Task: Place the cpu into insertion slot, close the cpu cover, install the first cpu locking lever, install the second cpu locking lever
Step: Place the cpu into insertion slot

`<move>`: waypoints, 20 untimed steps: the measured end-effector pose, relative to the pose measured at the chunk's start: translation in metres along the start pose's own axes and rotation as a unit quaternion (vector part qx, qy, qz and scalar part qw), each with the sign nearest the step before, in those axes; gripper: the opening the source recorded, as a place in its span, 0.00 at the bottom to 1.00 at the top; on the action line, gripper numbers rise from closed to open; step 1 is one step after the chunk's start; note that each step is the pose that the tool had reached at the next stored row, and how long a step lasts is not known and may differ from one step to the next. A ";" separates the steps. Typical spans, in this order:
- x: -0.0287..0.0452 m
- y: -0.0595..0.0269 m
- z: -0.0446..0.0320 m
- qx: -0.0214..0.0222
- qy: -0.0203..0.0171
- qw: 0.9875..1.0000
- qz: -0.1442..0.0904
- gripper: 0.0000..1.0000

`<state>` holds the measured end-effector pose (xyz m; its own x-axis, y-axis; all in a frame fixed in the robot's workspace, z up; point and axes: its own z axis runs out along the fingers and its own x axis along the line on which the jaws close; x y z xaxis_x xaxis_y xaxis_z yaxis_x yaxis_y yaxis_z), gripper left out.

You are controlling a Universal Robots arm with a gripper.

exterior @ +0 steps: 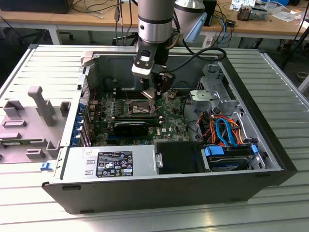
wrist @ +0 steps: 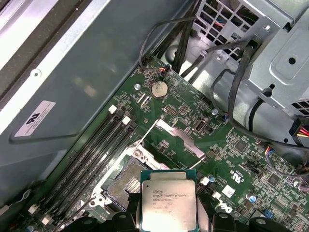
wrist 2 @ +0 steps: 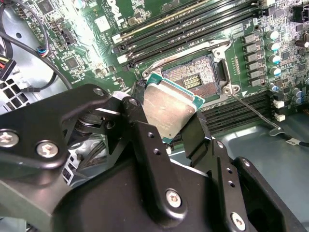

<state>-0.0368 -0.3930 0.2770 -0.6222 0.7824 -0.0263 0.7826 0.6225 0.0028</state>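
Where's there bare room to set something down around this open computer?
Bare ribbed table along the case's near wall and on the exterior view's right of it. Inside is crowded: motherboard, cables, and the hand shut on the cpu.

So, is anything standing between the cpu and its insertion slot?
Nothing visible does. The gripper holds the cpu above the bare insertion slot, and the cpu cover is swung open at the slot's side, off the path.

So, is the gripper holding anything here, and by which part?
Yes. The gripper holds the cpu by two opposite edges, clamped between its fingers. The chip hangs tilted near the open insertion slot, not seated.
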 end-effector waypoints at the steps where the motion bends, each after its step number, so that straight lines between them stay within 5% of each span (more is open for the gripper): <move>1: 0.0000 0.0000 0.0000 0.000 0.000 1.000 0.001 0.54; 20: 0.0000 0.0000 0.0000 0.001 0.000 1.000 0.022 0.54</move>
<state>-0.0367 -0.3930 0.2770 -0.5869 0.8092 -0.0263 0.8094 0.5872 0.0028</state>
